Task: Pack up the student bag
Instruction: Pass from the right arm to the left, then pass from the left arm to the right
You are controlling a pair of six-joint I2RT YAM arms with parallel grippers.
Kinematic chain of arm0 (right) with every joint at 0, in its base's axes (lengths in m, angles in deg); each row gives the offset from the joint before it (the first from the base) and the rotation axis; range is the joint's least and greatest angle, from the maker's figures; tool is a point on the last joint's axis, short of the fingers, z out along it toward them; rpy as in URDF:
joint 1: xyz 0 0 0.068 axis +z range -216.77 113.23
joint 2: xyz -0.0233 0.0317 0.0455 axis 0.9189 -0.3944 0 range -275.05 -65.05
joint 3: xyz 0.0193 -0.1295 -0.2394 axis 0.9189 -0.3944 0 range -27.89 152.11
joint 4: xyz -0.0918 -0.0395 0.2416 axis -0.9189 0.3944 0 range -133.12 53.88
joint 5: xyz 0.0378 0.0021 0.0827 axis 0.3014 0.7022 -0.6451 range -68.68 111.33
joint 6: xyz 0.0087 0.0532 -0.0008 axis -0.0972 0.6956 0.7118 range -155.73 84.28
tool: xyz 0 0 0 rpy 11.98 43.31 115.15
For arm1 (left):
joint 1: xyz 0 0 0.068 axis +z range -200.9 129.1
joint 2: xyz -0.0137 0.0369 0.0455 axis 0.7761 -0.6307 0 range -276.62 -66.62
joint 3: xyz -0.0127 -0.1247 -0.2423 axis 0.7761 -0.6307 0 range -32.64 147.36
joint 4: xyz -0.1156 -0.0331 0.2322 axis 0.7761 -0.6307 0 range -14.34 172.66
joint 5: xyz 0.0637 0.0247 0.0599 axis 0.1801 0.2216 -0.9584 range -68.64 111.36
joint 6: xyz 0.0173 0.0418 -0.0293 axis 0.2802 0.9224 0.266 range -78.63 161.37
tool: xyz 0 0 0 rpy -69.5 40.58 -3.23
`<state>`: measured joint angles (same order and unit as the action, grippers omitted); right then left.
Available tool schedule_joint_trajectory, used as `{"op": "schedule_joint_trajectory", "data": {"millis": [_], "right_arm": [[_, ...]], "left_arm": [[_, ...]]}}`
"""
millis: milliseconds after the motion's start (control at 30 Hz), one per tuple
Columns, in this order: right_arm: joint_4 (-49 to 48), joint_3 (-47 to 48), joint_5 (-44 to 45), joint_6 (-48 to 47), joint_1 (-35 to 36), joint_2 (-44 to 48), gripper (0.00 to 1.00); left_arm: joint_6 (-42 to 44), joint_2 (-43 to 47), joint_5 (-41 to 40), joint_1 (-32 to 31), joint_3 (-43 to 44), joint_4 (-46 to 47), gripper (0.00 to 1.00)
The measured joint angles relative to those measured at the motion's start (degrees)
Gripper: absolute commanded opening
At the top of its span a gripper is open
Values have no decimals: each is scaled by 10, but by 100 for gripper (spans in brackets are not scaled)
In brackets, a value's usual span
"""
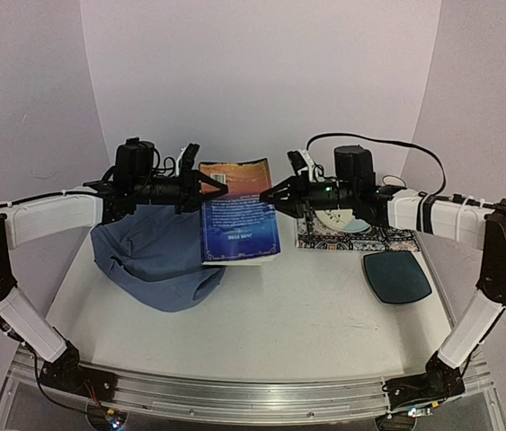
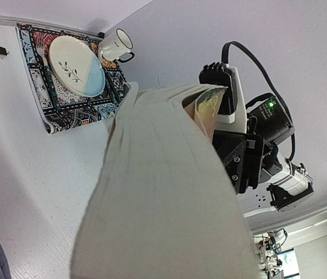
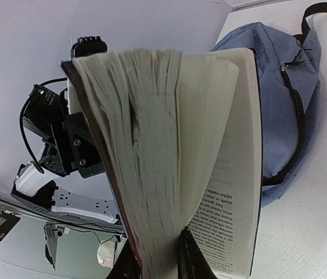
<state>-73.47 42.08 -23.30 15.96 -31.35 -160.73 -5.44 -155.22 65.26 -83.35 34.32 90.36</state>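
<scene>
Table: white flat tabletop point(image 1: 324, 323), carrying everything else.
Student bag: soft slate-blue fabric backpack point(image 1: 154, 256), slumped on the left half of the table beneath the left arm. Its dark zipper and a black strap show in the right wrist view. In the top view the book's lower left corner overlaps it.
Book: thick paperback point(image 1: 239, 215) with a dark blue cover fading to orange, lifted off the table between the two grippers, printed cover towards the overhead camera, pages fanned slightly apart.
Mat: rectangular cloth mat with a busy multicoloured pattern point(image 1: 401, 240), on the far right of the table under the right arm.
Pad: dark teal rounded-rectangle pad point(image 1: 396, 276), flat, just in front of the mat.
Plate: round cream plate with a pale blue segment and a leaf sprig point(image 2: 76, 65), lying on the mat.
Right gripper: black two-finger gripper point(image 1: 275, 195), at the book's right edge; its fingers point(image 3: 193, 258) are clamped on the block of pages.
Left gripper: black two-finger gripper point(image 1: 203, 187), at the book's left edge. The pages hide its fingers from its own camera, so I cannot tell whether it has clamped.
Mug: small white mug with a dark rim point(image 2: 115, 45), just beside the mat's far corner.
</scene>
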Motion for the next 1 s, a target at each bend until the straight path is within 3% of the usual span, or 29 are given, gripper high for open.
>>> {"op": "schedule_joint_trajectory", "data": {"millis": [33,133,167,300,400,500,567,1000], "right_arm": [[-1,1,0,1,0,-1,15],[-15,3,6,5,2,-9,22],[-16,3,7,5,2,-9,38],[-27,3,47,19,3,-9,58],[-48,-6,74,35,3,-6,81],[-68,-38,109,53,3,11,95],[-79,-57,125,69,4,19,98],[-200,-123,191,174,35,43,98]], "left_arm": [[-1,1,-2,0,-1,0,0],[-14,13,-22,0,-9,-1,0],[-16,15,-26,-1,-11,-1,0],[-34,37,-57,-4,-26,8,0],[-43,58,-95,-9,-39,13,0],[-49,72,-150,-9,-49,14,0],[-54,74,-182,-9,-50,21,0],[-86,87,-347,-7,-59,75,0]]}}
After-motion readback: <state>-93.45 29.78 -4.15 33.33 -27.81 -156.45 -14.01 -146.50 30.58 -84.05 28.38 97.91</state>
